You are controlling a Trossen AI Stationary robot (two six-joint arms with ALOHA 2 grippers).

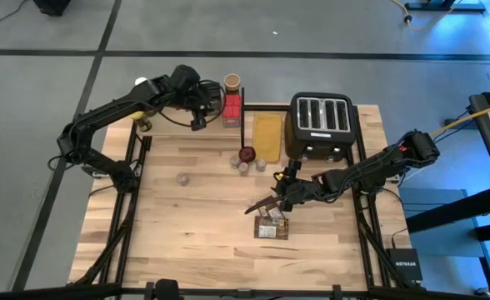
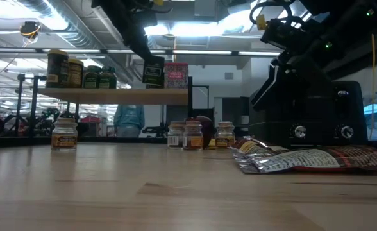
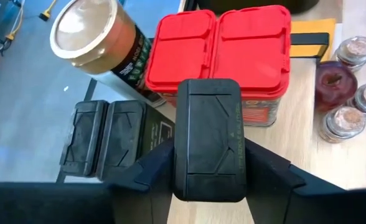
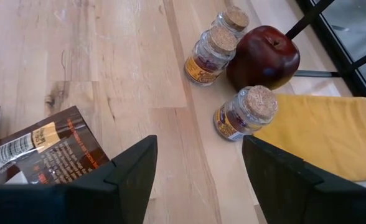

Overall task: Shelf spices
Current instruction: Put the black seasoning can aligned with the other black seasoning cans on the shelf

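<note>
While my left gripper hangs over the shelf at the far edge of the table, its fingers bracket a dark-lidded tin that stands just beside the red-lidded tin; whether I am clamped on it or letting go I cannot tell (the lid hides the contact). I judge this the placing step: one spice set down in the row, release in hand. Other jars already stand on the plank. My right gripper hovers low over the table with its fingers spread and empty, above the flat brown packets; three cork-topped jars cluster around a dark red apple-like object beside a yellow cloth. Next, I think, my left must lift straight up clear of the lids without tipping the neighbour, while my right drops onto a packet or jar.
</note>
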